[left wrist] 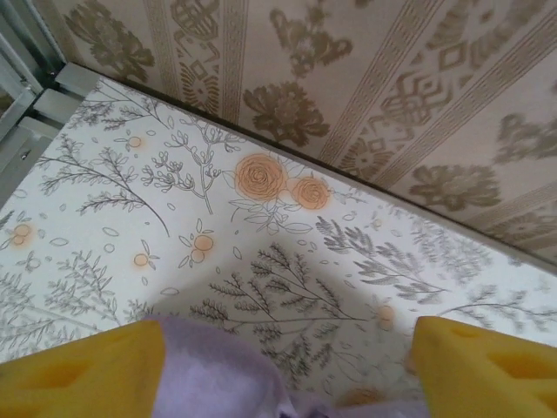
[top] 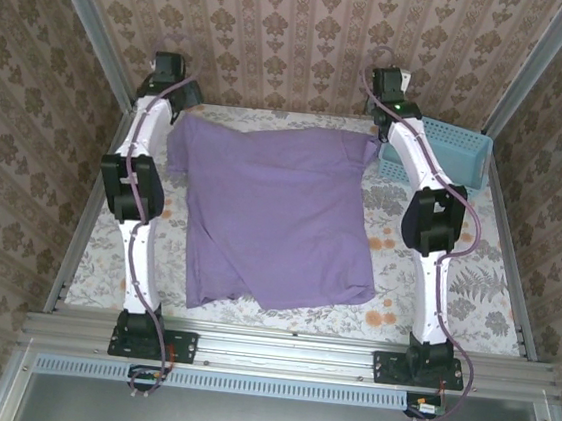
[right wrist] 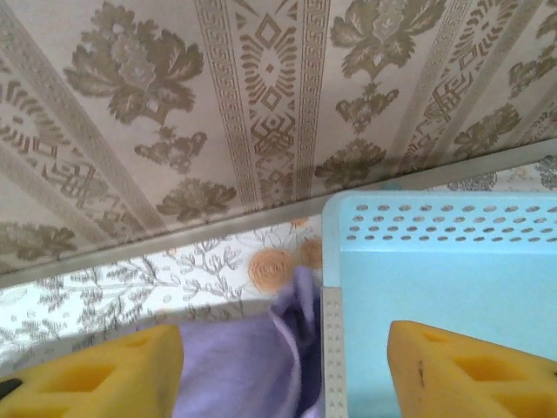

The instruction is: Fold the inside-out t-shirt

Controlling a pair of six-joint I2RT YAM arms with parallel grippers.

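Note:
The lavender-purple t-shirt (top: 275, 215) lies spread flat on the flowered table, plain side up, with no lettering showing. My left gripper (top: 180, 102) hangs over its far-left corner. In the left wrist view that gripper (left wrist: 287, 374) is open, and a fold of the t-shirt (left wrist: 209, 370) lies beside the left yellow finger (left wrist: 83, 370). My right gripper (top: 385, 131) is over the far-right sleeve. In the right wrist view that gripper (right wrist: 283, 374) is open too, above the bunched t-shirt (right wrist: 235, 366) edge, which touches the basket wall.
A blue perforated basket (top: 448, 153) stands at the back right, and its rim (right wrist: 332, 340) lies below the right gripper's fingers. The patterned wall (top: 300, 32) rises just behind both grippers. Metal rails (top: 79, 219) frame the table's sides.

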